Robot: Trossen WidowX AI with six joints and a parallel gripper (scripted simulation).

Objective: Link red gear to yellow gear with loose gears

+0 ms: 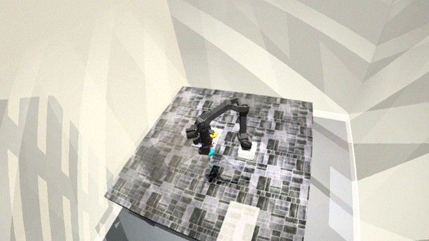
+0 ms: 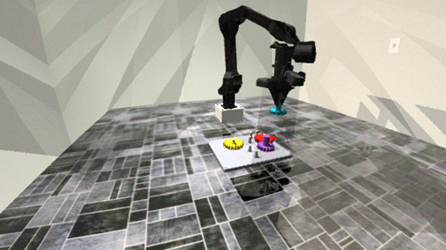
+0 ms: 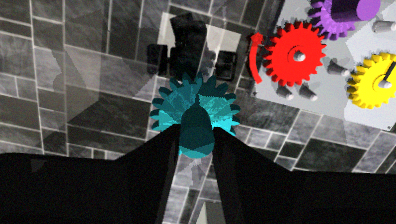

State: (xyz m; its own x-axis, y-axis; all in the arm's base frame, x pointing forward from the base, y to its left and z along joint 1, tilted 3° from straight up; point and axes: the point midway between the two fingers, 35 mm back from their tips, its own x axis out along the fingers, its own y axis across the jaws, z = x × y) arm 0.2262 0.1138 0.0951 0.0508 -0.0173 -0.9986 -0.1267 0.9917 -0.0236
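Note:
My gripper (image 2: pixel 278 103) (image 3: pixel 196 132) is shut on the upright handle of the cyan gear (image 1: pixel 211 151) (image 2: pixel 277 111) (image 3: pixel 167 107). It holds the gear level, raised above the table beside the board. On the grey board (image 2: pixel 226 159) (image 3: pixel 350 100), the red gear (image 2: pixel 260 138) (image 3: pixel 285 55) and the yellow gear (image 1: pixel 213 134) (image 2: pixel 228 143) (image 3: pixel 369 85) sit apart. The purple gear (image 2: pixel 265 146) (image 3: pixel 369 9), with a tall handle, is on the board close beside the red gear. Several bare pegs show, including one peg (image 3: pixel 337 68) between red and yellow.
The red arrow (image 3: pixel 254 60) lies at the board's edge beside the red gear. The white arm base (image 1: pixel 247 154) (image 2: pixel 228 113) stands on the patterned table (image 1: pixel 277 172) (image 2: pixel 173 209). The arm hides part of the board in the top view.

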